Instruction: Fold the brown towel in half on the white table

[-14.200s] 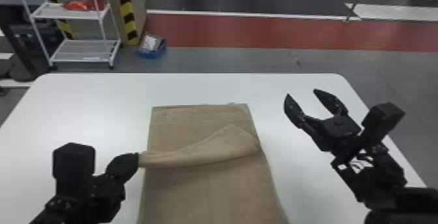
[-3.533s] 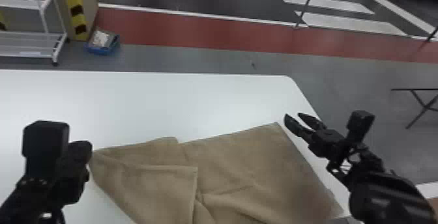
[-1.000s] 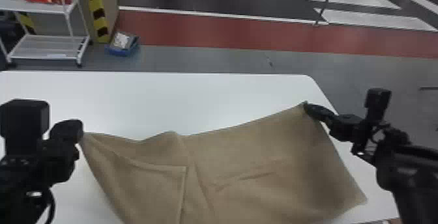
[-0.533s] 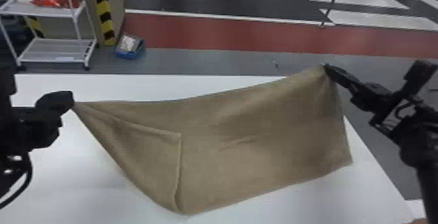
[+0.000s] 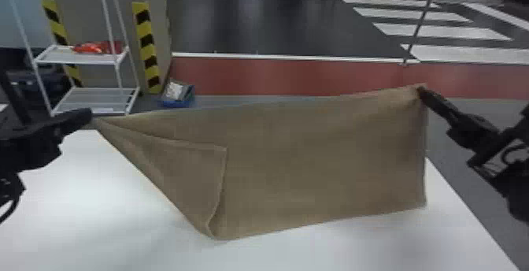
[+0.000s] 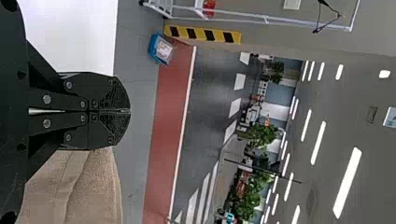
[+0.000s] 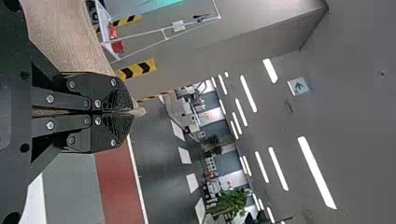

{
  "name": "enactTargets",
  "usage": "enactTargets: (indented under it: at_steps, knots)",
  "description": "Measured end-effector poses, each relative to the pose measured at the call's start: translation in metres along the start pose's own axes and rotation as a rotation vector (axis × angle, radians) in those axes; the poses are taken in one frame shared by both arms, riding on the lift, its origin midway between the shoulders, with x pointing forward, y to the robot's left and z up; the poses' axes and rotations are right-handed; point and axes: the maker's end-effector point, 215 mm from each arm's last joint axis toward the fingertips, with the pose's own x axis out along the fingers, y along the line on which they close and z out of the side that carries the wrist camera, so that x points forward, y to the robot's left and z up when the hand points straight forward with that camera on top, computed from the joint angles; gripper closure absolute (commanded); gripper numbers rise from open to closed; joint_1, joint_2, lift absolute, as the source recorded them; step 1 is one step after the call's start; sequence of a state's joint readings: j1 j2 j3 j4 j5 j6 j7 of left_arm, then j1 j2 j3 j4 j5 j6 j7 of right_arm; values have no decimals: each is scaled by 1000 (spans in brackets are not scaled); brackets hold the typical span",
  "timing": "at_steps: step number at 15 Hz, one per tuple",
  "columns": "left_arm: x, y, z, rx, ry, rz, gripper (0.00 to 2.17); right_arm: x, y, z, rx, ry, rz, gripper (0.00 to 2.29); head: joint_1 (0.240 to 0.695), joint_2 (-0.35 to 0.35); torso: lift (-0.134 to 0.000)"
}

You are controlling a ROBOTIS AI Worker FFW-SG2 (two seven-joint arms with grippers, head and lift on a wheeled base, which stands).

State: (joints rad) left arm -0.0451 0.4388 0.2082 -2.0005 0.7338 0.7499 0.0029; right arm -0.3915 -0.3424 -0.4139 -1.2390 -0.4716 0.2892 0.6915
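Observation:
The brown towel hangs stretched between the two grippers above the white table, with a flap turned over at its left part. My left gripper is shut on its upper left corner. At the upper right corner, my right gripper is shut on the cloth. In the left wrist view the fingers of my left gripper are together, with the towel beside them. In the right wrist view a bit of towel pokes out past the tips of my right gripper.
Behind the table's far left stands a white shelf rack with a red item on it. A blue bin lies on the floor nearby. The table's right edge runs below the right arm.
Both grippers have risen and moved apart, lifting the towel off the table into a stretched hang. The right gripper, open earlier, has closed on the corner. The head view has shifted.

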Motion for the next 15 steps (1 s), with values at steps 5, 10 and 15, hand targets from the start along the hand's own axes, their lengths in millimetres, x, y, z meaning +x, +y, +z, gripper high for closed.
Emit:
enactTargets:
  at_steps: [5,10,15]
  knots:
    - [-21,4,-9,-43,54,-35,1379,-12,-16,29,32,-68,-13,1116,526,-130,-123]
    - [5,17,-9,-39,39,-23,1379,11,3,23,-26,-64,14,1116,523,-101,-123]
    - [69,12,76,-96,-194,-133,1379,44,14,47,-63,-171,66,1116,434,-79,-123]
